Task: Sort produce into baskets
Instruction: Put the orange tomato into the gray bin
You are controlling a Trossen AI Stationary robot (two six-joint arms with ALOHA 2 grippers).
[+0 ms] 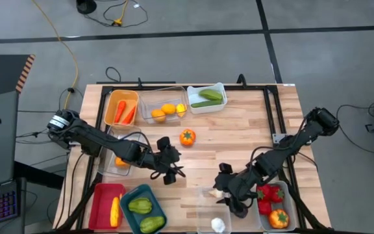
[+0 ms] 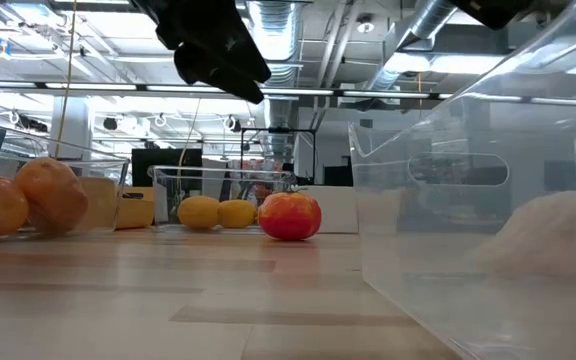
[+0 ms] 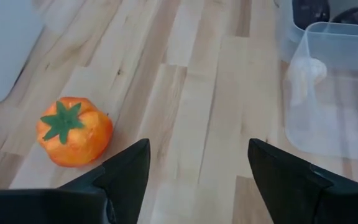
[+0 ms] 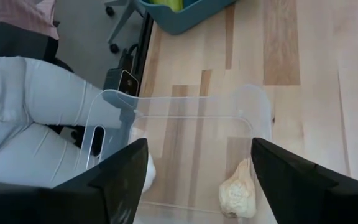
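An orange tomato-like fruit with a green stalk (image 1: 187,137) stands alone on the bare wood; it also shows in the left wrist view (image 3: 74,130) and the low view (image 2: 290,216). My left gripper (image 1: 173,169) hovers open and empty just near of it (image 3: 197,149). My right gripper (image 1: 229,197) is open and empty over the far end of a clear basket (image 1: 203,211) at the near edge (image 4: 197,149). A white garlic piece (image 4: 238,194) lies in that basket below the fingers. A second white piece (image 1: 219,225) lies at its near end.
An orange basket with carrots (image 1: 121,108), a clear one with yellow fruit (image 1: 164,107) and a white one with green produce (image 1: 206,97) stand along the far edge. Red (image 1: 102,198), teal (image 1: 132,194) and pale (image 1: 289,201) baskets stand along the near edge. A person's white trousers (image 4: 36,112) show beyond the near edge.
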